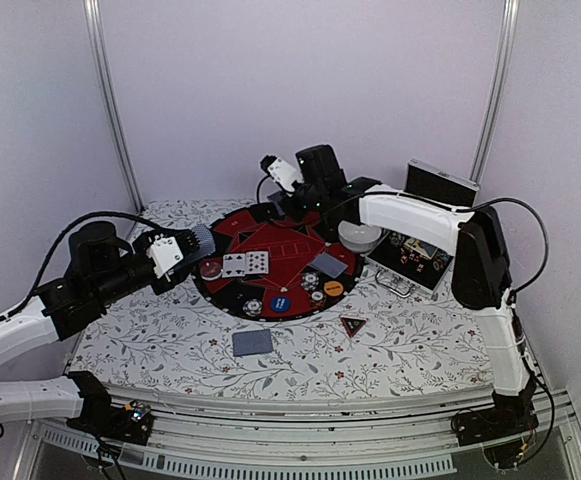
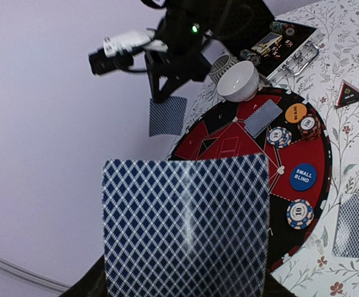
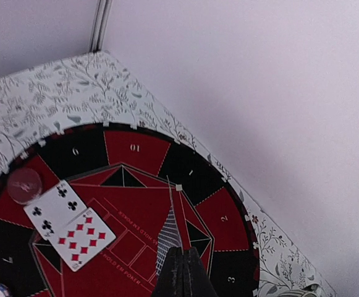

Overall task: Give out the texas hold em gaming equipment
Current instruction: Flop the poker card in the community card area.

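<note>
Looks like the middle of a deal. Pinches 1 playing card by its upper edge in the right jaws, clenched tight, and hangs it upright over the far side of the round poker mat, probably to lay it at a far seat. Grasps blue-lattice-backed cards in the left jaws, backs toward the wrist camera, just off the mat's left edge. Single card or thin stack: cannot tell. Likely the supply for the next seats.

Laid out on the mat:
- 2 face-up cards, side by side left of centre
- 1 face-down card, right of centre
- a blue SMALL BLIND disc
- an orange disc
- striped chips, toward the near rim

Off the mat, on the floral counter:
- another face-down card, near the front
- the triangular marker, to that card's right, presumably marking a near seat

Reaches long with the right arm from the near right corner, elbow raised, wrist tipped down beyond the white bowl. Folds the left arm low, forearm angled inward toward the mat, wrist roughly level.
</note>
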Robot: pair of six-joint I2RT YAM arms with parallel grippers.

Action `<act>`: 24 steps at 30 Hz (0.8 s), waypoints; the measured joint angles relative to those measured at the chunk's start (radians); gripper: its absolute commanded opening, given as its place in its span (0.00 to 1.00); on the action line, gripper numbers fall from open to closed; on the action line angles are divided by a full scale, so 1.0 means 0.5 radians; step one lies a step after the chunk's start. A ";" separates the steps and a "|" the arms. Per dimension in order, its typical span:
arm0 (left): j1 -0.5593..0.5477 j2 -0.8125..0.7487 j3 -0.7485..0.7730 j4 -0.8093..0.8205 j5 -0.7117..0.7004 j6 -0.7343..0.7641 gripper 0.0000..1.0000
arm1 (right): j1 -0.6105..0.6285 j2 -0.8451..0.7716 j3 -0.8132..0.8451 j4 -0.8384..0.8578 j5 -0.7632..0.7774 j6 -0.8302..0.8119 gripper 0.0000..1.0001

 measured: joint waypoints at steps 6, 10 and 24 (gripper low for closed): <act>0.000 0.000 0.000 0.001 0.001 0.000 0.54 | 0.008 0.473 -0.001 0.228 0.319 -0.611 0.01; 0.000 0.001 0.000 0.001 0.001 0.000 0.54 | 0.032 0.583 -0.045 0.359 0.474 -0.959 0.01; 0.000 0.001 0.000 0.001 0.002 0.000 0.54 | 0.255 0.787 -0.167 0.491 0.575 -1.539 0.01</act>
